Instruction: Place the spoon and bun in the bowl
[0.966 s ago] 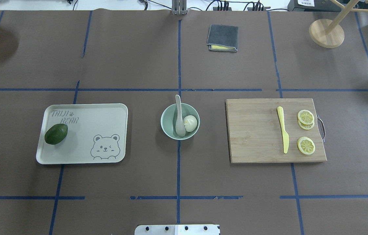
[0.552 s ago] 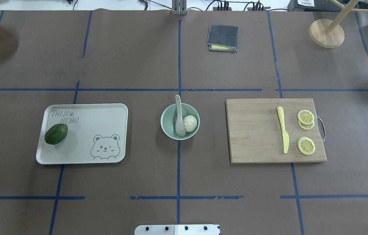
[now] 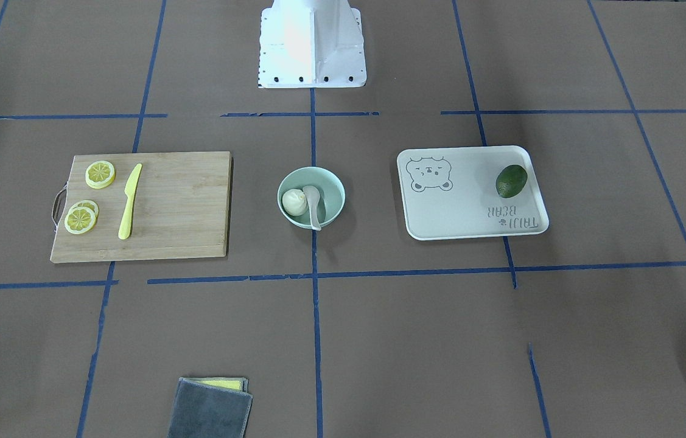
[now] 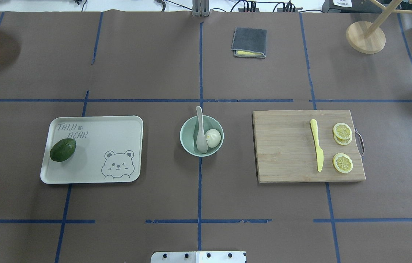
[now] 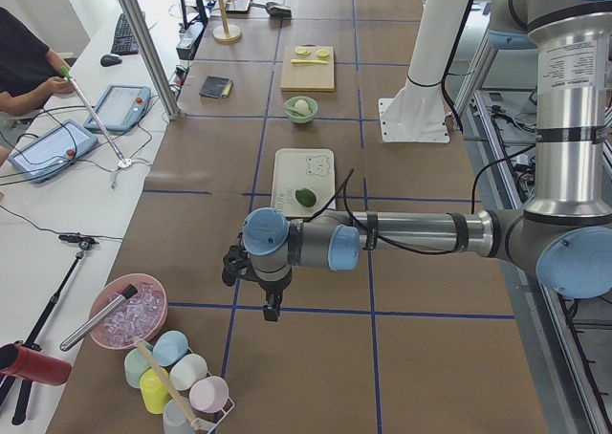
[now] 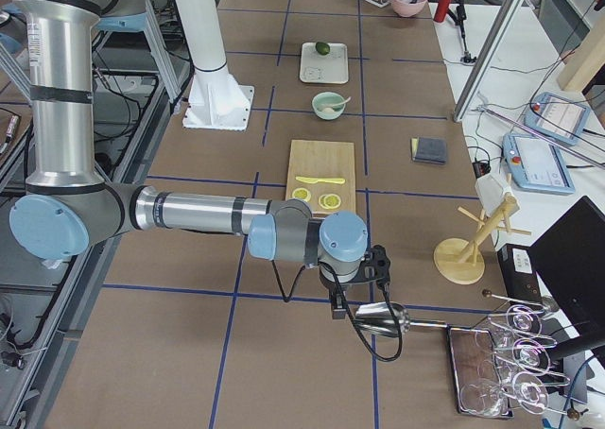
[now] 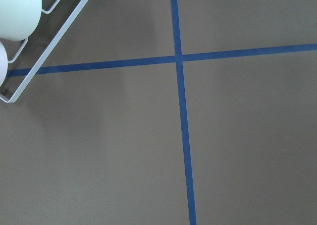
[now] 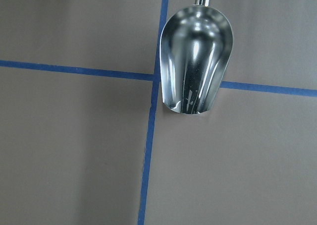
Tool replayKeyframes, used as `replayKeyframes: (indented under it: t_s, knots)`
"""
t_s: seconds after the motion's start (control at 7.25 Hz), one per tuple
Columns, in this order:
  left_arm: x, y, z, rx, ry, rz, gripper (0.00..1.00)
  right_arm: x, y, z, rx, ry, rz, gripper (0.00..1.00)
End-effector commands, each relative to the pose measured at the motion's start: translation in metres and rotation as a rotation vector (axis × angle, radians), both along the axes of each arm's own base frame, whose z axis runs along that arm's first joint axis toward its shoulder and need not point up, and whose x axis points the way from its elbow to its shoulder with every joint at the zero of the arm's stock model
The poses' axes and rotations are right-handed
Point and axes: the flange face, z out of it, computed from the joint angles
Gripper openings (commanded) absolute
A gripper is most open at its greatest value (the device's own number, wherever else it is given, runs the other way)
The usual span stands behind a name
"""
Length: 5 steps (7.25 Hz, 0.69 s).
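The pale mint-green bowl stands at the table's middle; it also shows in the front-facing view. The off-white spoon lies in it with its handle over the far rim. The white bun sits in the bowl beside the spoon, on its right. Both show in the front-facing view too: spoon, bun. My left gripper hangs over the table's left end, far from the bowl. My right gripper hangs over the right end. I cannot tell whether either is open or shut.
An off-white bear tray with a dark green avocado lies left of the bowl. A wooden board with a yellow knife and lemon slices lies to the right. A metal scoop lies under the right wrist. A cup rack is near the left wrist.
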Motion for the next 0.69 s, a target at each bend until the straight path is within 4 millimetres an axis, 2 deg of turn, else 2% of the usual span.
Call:
replayKeyframes:
  t_s: [0.0,0.55]
  knots:
    - [-0.0006,0.0000,-0.0008,0.002,0.000,-0.001,1.00,-0.0001,-0.0005,-0.0007,-0.002,-0.002,0.005,1.00]
    - [-0.0014,0.0001,-0.0007,0.001,-0.001,-0.004,1.00,0.0000,-0.0029,-0.0077,0.010,-0.003,0.008,1.00]
